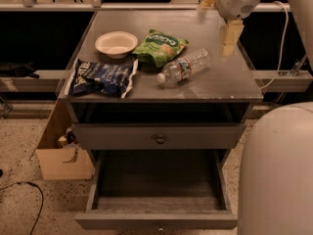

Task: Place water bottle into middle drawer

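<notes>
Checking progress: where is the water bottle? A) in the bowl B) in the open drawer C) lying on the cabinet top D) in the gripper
C: the water bottle lies on its side on the cabinet top, apart from the gripper, which hangs above the top's right rear.
</notes>
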`<state>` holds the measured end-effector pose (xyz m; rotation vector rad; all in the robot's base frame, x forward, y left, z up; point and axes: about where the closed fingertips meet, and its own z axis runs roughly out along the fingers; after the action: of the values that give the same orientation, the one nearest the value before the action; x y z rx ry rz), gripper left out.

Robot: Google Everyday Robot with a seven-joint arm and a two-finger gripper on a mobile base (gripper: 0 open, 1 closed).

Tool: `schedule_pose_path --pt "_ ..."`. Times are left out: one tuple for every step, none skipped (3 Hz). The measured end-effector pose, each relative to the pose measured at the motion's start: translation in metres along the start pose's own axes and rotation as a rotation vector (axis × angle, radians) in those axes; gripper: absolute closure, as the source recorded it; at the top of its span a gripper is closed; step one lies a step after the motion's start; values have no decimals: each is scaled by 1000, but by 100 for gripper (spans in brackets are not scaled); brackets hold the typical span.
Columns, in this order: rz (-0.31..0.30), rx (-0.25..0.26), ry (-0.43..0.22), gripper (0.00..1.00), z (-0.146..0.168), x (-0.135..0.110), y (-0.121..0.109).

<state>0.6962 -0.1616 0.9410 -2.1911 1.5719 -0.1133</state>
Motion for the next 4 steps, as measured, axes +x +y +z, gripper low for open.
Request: schedule_pose_path --pt "-23 13 -11 0 6 -2 -7" --pt "-26 14 -11 0 8 -3 -9" --pt "-35 10 -11 0 14 -5 -11" --pt "-41 -5 -13 0 24 -7 -11"
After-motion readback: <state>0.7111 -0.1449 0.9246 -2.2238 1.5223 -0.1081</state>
